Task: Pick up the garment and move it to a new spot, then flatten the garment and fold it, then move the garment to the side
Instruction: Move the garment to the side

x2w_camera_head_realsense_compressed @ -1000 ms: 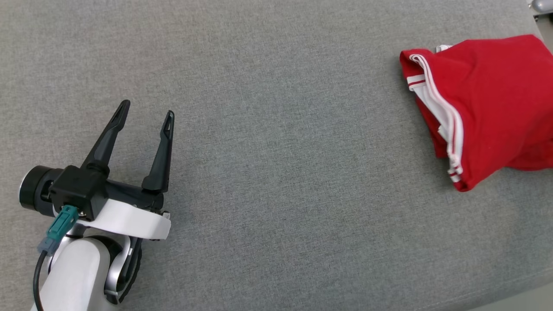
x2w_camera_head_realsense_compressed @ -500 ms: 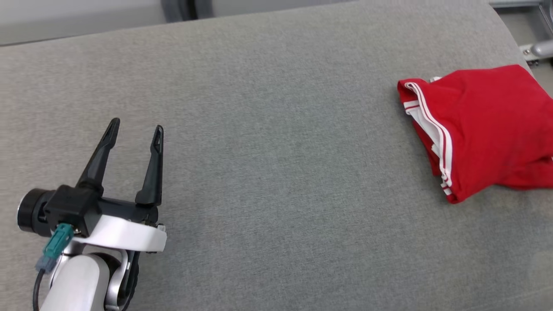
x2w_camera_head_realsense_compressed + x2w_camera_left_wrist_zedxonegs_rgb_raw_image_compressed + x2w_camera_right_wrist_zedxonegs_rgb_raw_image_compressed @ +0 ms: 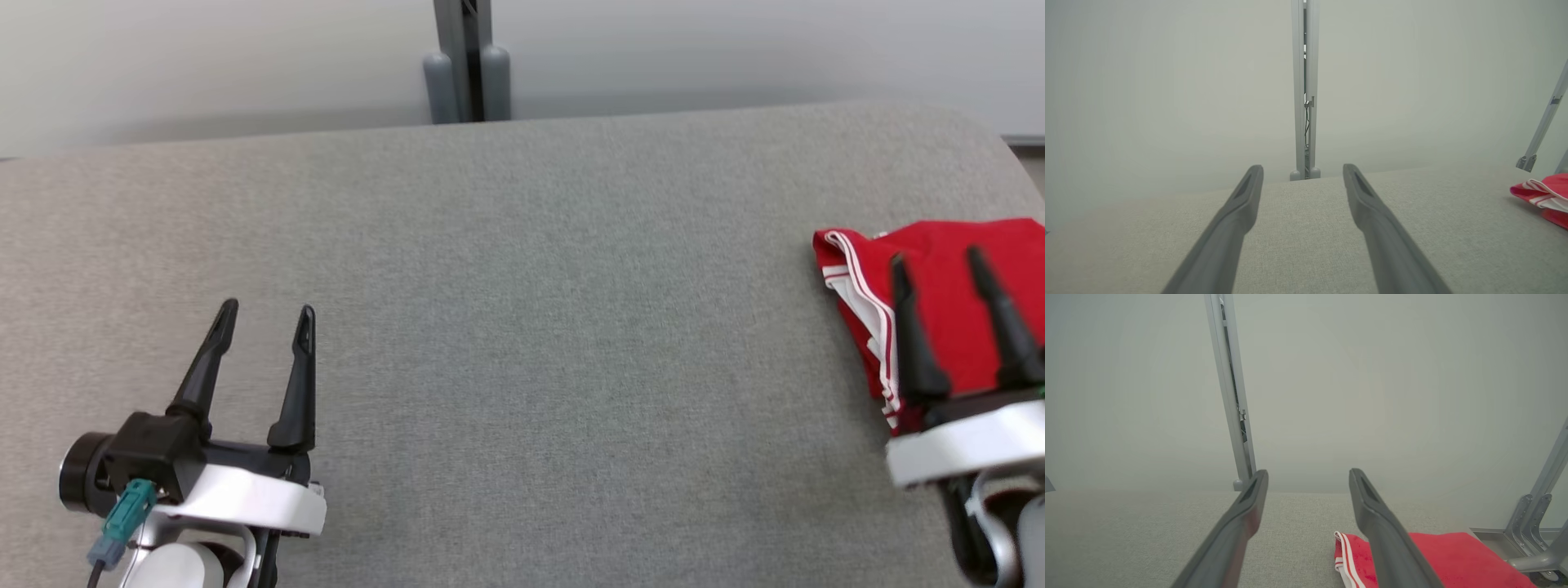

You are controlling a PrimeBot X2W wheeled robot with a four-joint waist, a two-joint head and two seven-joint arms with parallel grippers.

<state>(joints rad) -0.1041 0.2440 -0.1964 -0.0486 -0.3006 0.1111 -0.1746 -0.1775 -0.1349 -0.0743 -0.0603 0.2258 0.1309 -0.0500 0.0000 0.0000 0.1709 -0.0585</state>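
Observation:
The garment (image 3: 951, 327) lies folded at the right end of the grey fabric surface (image 3: 522, 343), red with white striped trim along its left edge. It also shows as a red bundle (image 3: 1541, 194) at the right in the left wrist view and low in the right wrist view (image 3: 1445, 555). My right gripper (image 3: 935, 256) stands open over the garment's near part, nothing between its fingers (image 3: 1308, 473). My left gripper (image 3: 268, 307) is open and empty at the lower left, far from the garment, above bare fabric (image 3: 1302, 168).
A grey upright post (image 3: 465, 65) stands behind the surface's far edge against a pale wall. Metal frame legs (image 3: 1535, 522) stand beyond the surface's right end, close to the garment. The surface's rounded right corner (image 3: 1000, 135) is near the garment.
The head camera has tilted up, so the far edge and wall now show. My right gripper has come into view at the lower right, over the garment. The left gripper stays open.

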